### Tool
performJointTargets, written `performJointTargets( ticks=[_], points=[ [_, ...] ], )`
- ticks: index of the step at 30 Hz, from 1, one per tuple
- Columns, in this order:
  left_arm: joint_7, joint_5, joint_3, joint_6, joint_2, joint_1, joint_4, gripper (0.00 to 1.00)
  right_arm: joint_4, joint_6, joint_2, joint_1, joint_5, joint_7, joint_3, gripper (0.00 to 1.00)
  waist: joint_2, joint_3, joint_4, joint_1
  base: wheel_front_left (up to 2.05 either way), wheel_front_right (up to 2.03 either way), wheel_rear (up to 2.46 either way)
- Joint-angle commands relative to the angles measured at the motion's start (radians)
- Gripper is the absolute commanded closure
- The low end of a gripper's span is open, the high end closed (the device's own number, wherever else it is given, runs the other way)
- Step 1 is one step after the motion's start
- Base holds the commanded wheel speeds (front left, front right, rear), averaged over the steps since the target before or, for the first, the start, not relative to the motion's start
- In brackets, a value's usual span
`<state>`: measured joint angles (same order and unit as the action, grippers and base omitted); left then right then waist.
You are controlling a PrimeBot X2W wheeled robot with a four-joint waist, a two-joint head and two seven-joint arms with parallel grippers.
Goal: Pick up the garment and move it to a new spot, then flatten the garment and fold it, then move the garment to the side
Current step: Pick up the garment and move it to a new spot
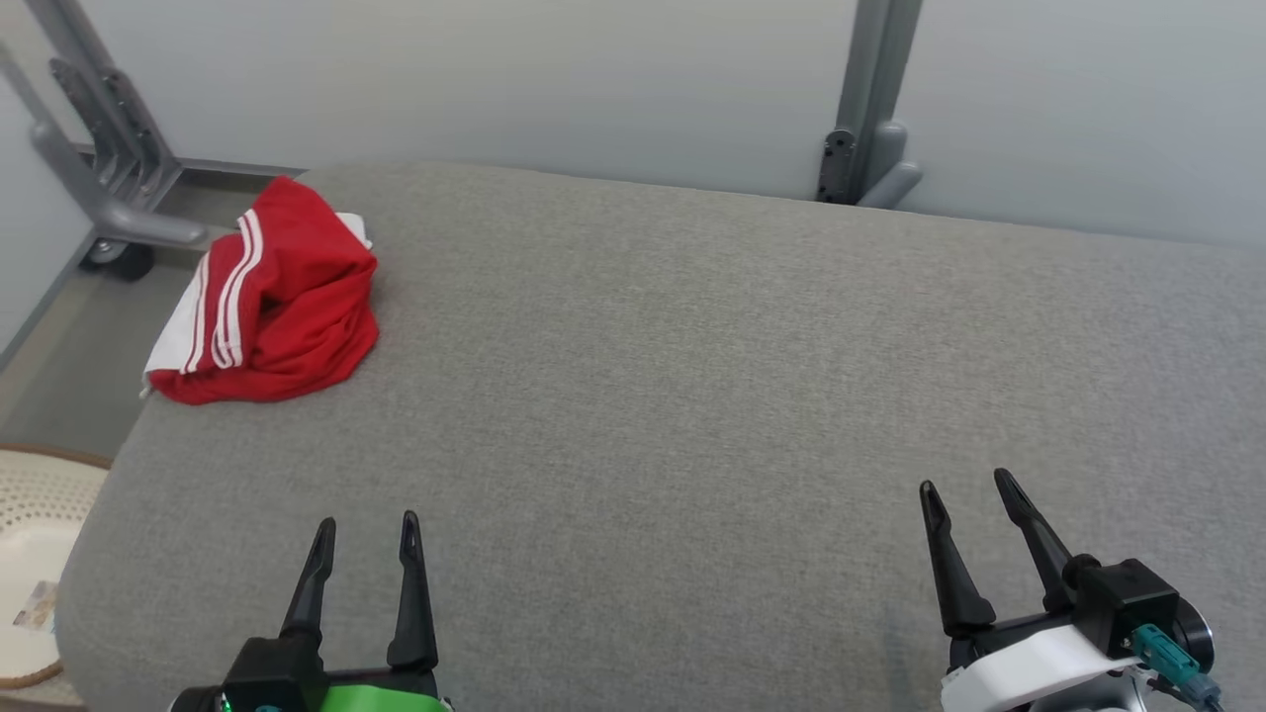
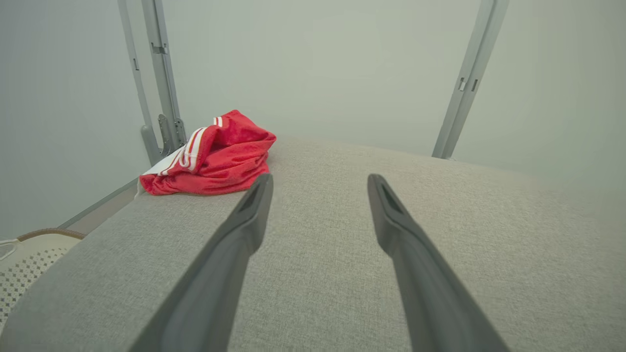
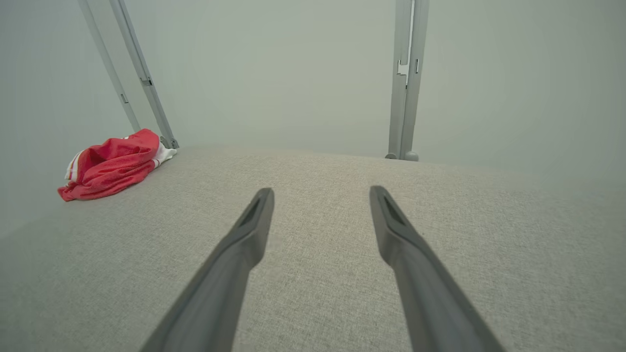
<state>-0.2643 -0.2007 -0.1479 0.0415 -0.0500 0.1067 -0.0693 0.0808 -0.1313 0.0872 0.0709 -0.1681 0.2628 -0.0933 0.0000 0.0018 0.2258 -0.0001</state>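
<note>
Grey fabric covers the worktop (image 1: pixel 692 376), which runs back to a pale wall (image 1: pixel 554 79) where grey metal posts (image 1: pixel 870 109) stand behind its far edge. A cream basket (image 1: pixel 40 554) with a brown rim sits on the floor off the worktop's near left corner. A small dark caster (image 1: pixel 119 262) shows under the frame past the far left corner.

The garment (image 1: pixel 272 302) lies in a crumpled heap at the far left corner of the worktop, right against the left edge. It is red with white stripes, and a white part shows along its outer side. Nothing touches it. The left wrist view has the garment (image 2: pixel 215 159) ahead and to the left of the fingers; the right wrist view has it (image 3: pixel 110 164) far off to the left.

The left gripper (image 1: pixel 368 520) hovers over the near edge towards the left, fingers apart and holding nothing, well short of the garment. The left wrist view shows this gripper (image 2: pixel 320 177) with bare fabric between its fingers. The right gripper (image 1: pixel 964 482) is near the near right corner, also spread and empty, and its own view shows the same gap (image 3: pixel 322 189).
</note>
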Motion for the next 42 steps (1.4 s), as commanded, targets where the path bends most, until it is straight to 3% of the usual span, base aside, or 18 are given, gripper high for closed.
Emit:
performJointTargets(
  ticks=[1, 12, 19, 31, 37, 42],
  points=[
    [0.0, -0.012, 0.0, 0.007, -0.001, -0.018, 0.006, 0.0, -0.001, 0.001, 0.006, -0.007, -0.002, 0.003, 0.002, 0.0, 0.0, 0.021, 0.096, 0.0001, 0.0, 0.0, 0.0],
    [0.0, -0.021, -0.004, 0.027, -0.001, -0.018, 0.015, 0.0, 0.006, 0.001, 0.014, 0.002, -0.006, 0.003, -0.007, 0.0, 0.0, 0.026, 0.233, 0.0001, 0.0, 0.0, 0.0],
    [0.0, -0.024, -0.002, 0.029, -0.001, -0.014, 0.016, 0.0, 0.009, 0.001, 0.012, 0.005, -0.008, 0.003, -0.014, 0.0, 0.0, 0.027, 0.279, 0.0001, 0.0, 0.0, 0.0],
    [0.0, -0.064, 0.013, 0.033, -0.001, -0.086, 0.028, 0.0, -0.003, 0.001, 0.065, -0.019, -0.013, 0.003, -0.015, 0.0, 0.0, 0.112, 0.253, 0.0001, 0.0, 0.0, 0.0],
    [0.0, -0.084, 0.061, -0.004, -0.001, -0.256, -0.008, 0.0, -0.017, 0.001, 0.127, -0.061, -0.01, 0.003, -0.024, 0.0, 0.0, 0.228, 0.218, 0.0001, 0.0, 0.0, 0.0],
    [0.0, -0.128, 0.119, -0.047, 0.0, -0.475, -0.159, 0.0, -0.03, 0.001, 0.18, -0.125, -0.022, 0.003, -0.014, 0.0, 0.0, 0.342, 0.181, 0.0001, 0.0, 0.0, 0.0]
  ],
)
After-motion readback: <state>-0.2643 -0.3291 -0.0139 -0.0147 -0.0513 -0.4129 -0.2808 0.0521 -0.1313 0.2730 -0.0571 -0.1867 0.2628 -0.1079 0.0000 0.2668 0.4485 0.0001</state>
